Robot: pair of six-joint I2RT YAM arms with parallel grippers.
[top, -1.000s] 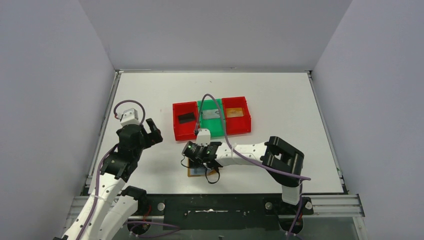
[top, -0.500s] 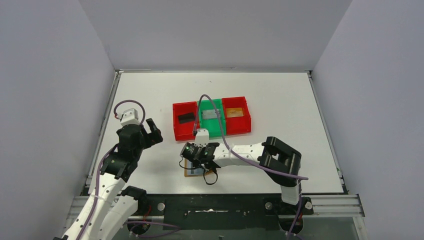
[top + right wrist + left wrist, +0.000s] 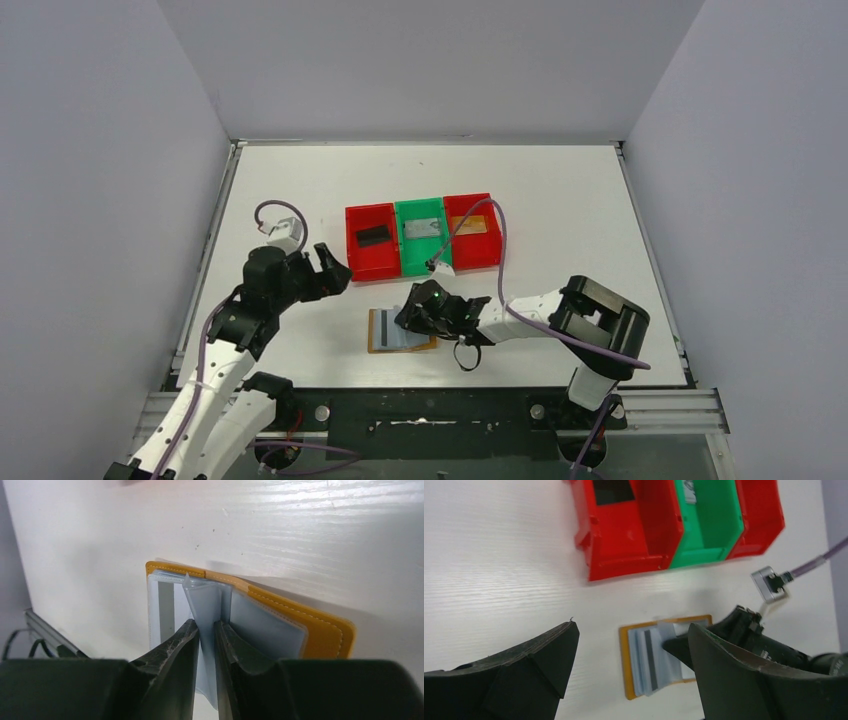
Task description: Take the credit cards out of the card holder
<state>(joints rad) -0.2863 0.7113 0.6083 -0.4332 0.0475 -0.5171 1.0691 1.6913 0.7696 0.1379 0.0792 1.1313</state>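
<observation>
The card holder (image 3: 385,330) is orange-tan with pale stitching and pale blue-grey inner panels, the table (image 3: 300,190) is white, the middle bin (image 3: 420,266) is green, the left bin (image 3: 372,270) and right bin (image 3: 478,257) are red.

Left arm raised, my left gripper (image 3: 335,272) gaping wide; right arm stretched low leftward, my right gripper (image 3: 206,625) pinched on the card holder (image 3: 322,630)'s inner leaf.

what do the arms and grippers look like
Left arm and right arm: white links, chunky black joints. A purple cable runs to a pale box at each wrist. Left gripper and right gripper have black tapered fingers; green light on the right wrist.
</observation>
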